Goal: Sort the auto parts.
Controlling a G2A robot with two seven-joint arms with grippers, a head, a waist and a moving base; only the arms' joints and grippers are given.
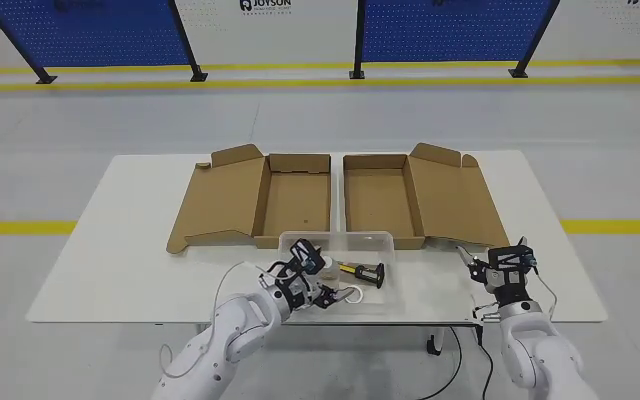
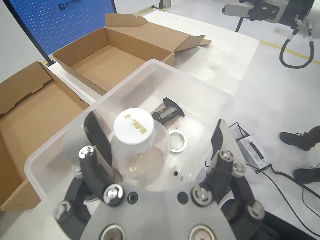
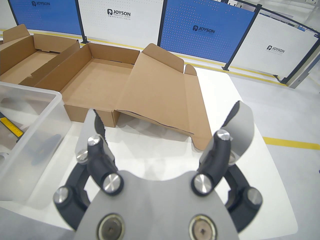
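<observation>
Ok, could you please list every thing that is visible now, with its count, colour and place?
table: one, white, under everything.
cardboard boxes: two, brown, open, side by side at the table's far side.
plastic bin: one, clear, in front of the boxes.
bottle: one, clear with white cap, in the bin.
caliper: one, black with yellow scale, in the bin.
ring: one, silver, on the bin floor beside the bottle.
panels: several, blue and white, behind the table.
left end effector: one, silver-black, open around the bottle.
right end effector: one, silver-black, open above the table beside the bin.
</observation>
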